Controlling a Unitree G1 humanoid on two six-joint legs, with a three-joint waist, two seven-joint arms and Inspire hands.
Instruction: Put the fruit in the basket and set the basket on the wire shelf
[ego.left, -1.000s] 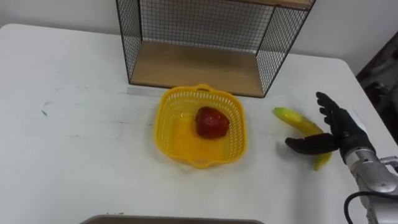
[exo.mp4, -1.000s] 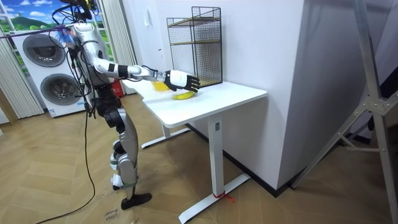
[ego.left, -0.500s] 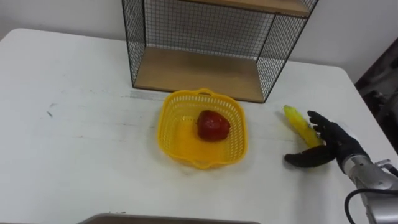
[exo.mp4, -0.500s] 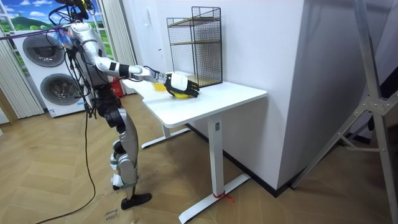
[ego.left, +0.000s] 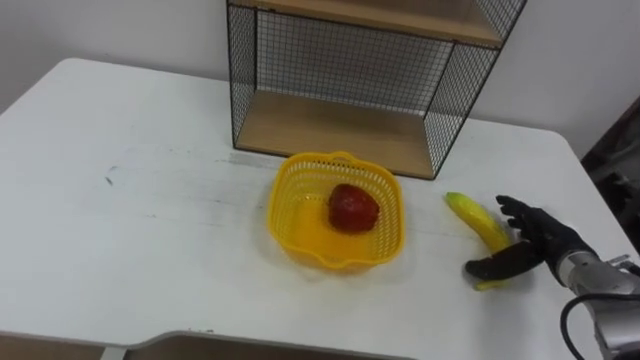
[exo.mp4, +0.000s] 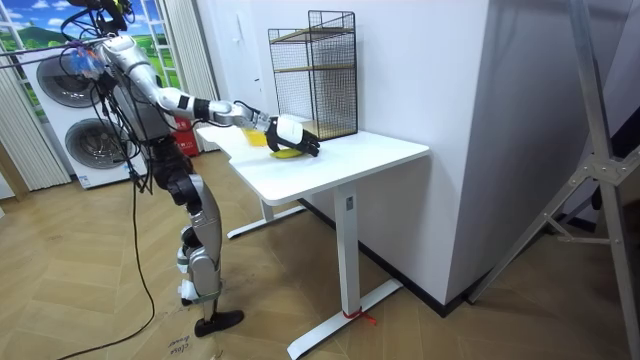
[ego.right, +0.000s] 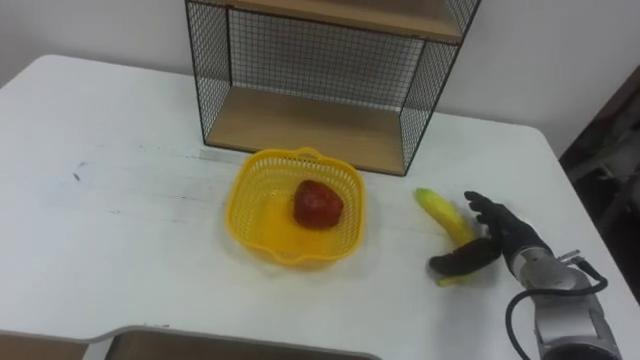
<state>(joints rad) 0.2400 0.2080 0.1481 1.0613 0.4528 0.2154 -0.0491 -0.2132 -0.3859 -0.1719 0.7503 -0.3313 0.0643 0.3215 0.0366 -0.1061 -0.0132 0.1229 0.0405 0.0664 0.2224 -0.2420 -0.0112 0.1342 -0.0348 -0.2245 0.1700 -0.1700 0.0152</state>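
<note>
1. Presently, the right hand (ego.left: 535, 245) lies on the table (ego.left: 150, 220) at its right side, over the near end of the banana (ego.left: 474, 217). Its fingers (ego.left: 512, 208) reach past the fruit on the far side, spread and only lightly bent, and the thumb (ego.left: 490, 268) lies across it on the near side. That brackets the fruit rather than clenching it; I cannot tell how firm the contact is.
2. The banana rests flat on the table. Its long axis runs on a slant, from under the palm away and to the left, with the free tip pointing toward the shelf (ego.left: 340, 125).
3. Left of the banana, across a strip of bare table, sits the basket (ego.left: 335, 160) with the apple (ego.left: 353, 208) already inside. It stands just in front of the shelf's open bottom level.
4. By my judgement, the hand must first close across the banana's short axis — it already lies that way. It must then carry the fruit leftward, so this arm is clearly the nearer one.
5. The risk is a slip, because the hold sits at one end rather than the middle.
</note>
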